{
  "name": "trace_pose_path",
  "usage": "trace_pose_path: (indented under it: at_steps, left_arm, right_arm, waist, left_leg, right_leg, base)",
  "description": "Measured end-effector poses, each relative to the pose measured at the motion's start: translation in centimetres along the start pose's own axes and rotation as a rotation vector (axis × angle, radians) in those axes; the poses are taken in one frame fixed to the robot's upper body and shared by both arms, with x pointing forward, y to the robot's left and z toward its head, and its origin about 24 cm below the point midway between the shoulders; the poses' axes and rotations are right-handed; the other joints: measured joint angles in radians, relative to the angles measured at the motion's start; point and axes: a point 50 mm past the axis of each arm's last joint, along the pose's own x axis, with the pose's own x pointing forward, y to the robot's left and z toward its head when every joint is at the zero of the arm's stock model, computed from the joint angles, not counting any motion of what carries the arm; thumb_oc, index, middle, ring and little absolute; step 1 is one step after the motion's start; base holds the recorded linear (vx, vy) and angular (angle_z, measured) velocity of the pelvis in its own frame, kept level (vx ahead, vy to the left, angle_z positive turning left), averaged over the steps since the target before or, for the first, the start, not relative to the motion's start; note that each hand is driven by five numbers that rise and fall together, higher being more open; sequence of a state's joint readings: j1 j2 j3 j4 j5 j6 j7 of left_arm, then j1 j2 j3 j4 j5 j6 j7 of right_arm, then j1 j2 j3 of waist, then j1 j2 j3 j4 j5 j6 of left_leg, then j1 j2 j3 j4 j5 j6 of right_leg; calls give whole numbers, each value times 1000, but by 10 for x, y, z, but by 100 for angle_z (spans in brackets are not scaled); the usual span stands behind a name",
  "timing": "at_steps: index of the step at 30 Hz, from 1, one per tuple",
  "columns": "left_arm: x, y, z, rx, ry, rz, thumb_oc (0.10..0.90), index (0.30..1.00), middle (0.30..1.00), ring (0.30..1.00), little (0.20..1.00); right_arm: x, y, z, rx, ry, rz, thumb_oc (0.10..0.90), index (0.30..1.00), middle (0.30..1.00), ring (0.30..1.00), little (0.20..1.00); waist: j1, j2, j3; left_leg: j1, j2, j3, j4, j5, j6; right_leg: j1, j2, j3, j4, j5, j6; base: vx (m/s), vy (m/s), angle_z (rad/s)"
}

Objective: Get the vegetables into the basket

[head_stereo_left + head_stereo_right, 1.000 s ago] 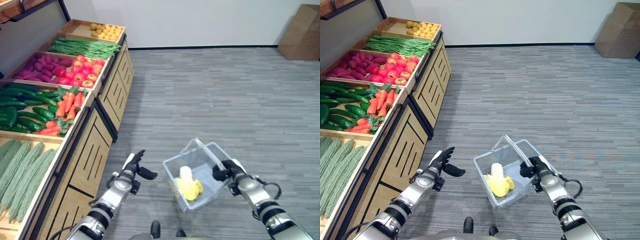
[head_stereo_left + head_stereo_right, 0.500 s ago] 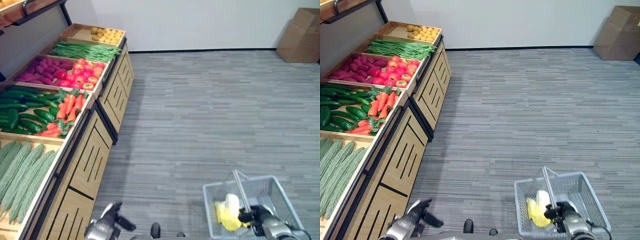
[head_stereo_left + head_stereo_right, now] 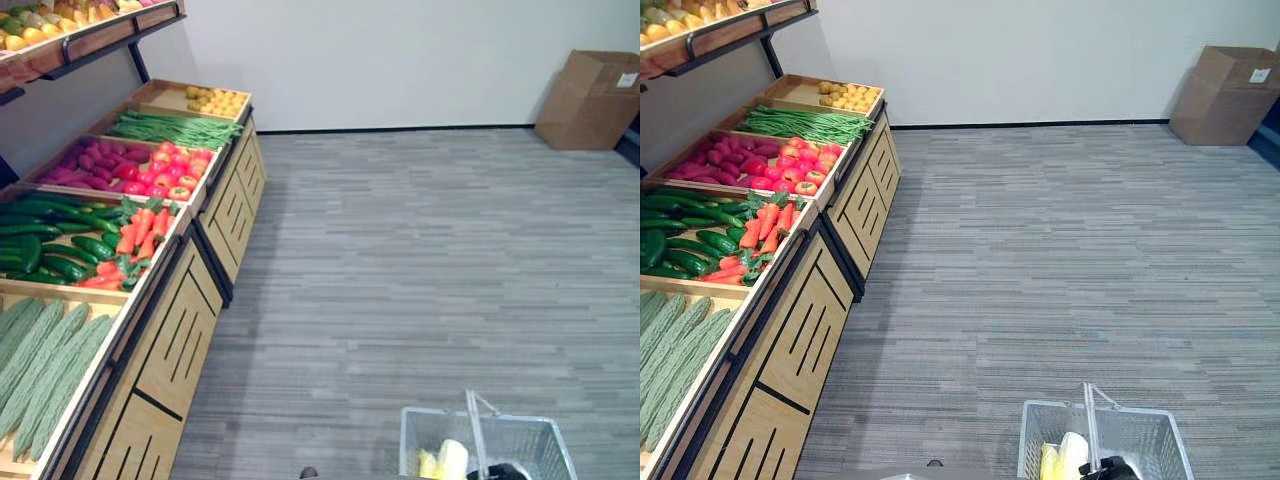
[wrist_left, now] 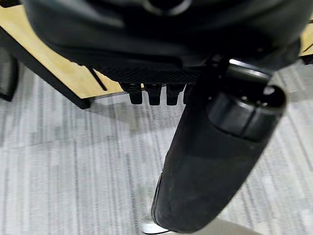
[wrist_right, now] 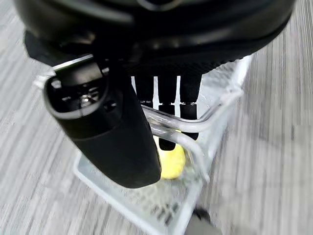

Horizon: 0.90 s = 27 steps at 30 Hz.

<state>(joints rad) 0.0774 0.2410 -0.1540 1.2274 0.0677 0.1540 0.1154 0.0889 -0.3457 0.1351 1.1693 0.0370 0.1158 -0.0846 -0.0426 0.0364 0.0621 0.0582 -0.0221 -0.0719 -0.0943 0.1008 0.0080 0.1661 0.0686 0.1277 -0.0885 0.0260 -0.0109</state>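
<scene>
I see that the whole view has tilted up compared with half a second ago: more of the wall, the upper shelf and the cardboard box [image 3: 590,98] come in, so it is the camera that moves, not the stand. The basket [image 3: 1140,432] now sits at the very bottom edge of the eye views, lower than before, and it hangs beside the robot, well apart from the crates. A second ago it was held up in front.

My right hand [image 5: 146,105] keeps its fingers [image 5: 167,98] curled round the basket handles [image 5: 195,125], so the basket is gripped and carried low. Inside it lies a yellow and white piece [image 3: 446,462]; I cannot tell what vegetable it is.

My left hand [image 4: 205,161] has gone down from the eye views. In its wrist view the fingers [image 4: 154,93] are spread fully open and hold nothing, with the wooden stand [image 4: 63,73] just behind.

The vegetables, that is the carrots [image 3: 142,222], cucumbers [image 3: 60,250] and beans [image 3: 170,128], lie untouched in their crates. I judge that one item is collected and the arms are lowered for walking, so the next pick needs the left hand raised again toward the stand.
</scene>
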Motion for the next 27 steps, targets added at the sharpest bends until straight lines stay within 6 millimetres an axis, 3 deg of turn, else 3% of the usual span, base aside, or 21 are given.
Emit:
trace_pose_path:
  at_steps: [11, 19, 23, 25, 26, 27]
  left_arm:
    - [-1, -8, 1, -75, 2, -18, 900, 1000, 1000, 1000, 1000]
    - [0, -5, 15, -94, -31, -8, 900, 1000, 1000, 1000, 1000]
    - [0, -5, 16, -95, -34, -6, 900, 1000, 1000, 1000, 1000]
    - [0, 3, 30, -163, -60, 21, 900, 1000, 1000, 1000, 1000]
    - [0, 10, 50, -233, -108, 29, 900, 1000, 1000, 1000, 1000]
    - [0, 10, 52, -248, -104, 27, 900, 1000, 1000, 1000, 1000]
  right_arm:
    - [1, 6, 8, 56, -8, 29, 400, 300, 300, 300, 300]
    - [2, 5, 19, 59, -42, 28, 400, 300, 300, 300, 300]
    - [2, 5, 24, 60, -55, 27, 400, 300, 300, 300, 300]
    - [2, 10, 32, 72, -80, 40, 400, 300, 300, 300, 300]
    - [2, 14, 43, 109, -98, 53, 400, 300, 300, 300, 300]
    - [1, 14, 45, 119, -109, 54, 400, 300, 300, 300, 300]
  waist:
    - [2, -1, 1]
    - [2, -8, 38]
    - [2, -9, 51]
    - [1, -38, 88]
    - [22, -80, 143]
    - [30, -91, 152]
  left_leg:
    - [-20, 3, -20, 1, 4, -8]
    - [-30, 10, -50, 4, 11, -34]
    - [-31, 14, -52, 8, 18, -28]
    - [-113, -17, -60, 140, 17, -53]
    - [-189, -52, -54, 252, 75, -135]
    - [-213, -60, -58, 293, 93, -155]
  right_leg:
    - [-13, 7, -21, 3, -6, -10]
    - [-29, 18, -53, 35, -26, -26]
    - [-28, 25, -55, 38, -33, -28]
    - [-58, 17, -59, 73, -82, -59]
    - [-82, -14, -58, 111, -74, -86]
    - [-90, -18, -58, 132, -78, -92]
  base:
    - [3, -53, 6]
    - [20, -47, 12]
    - [50, -178, 6]
    - [37, -133, 46]
    - [72, -143, 43]
    - [58, -112, 25]
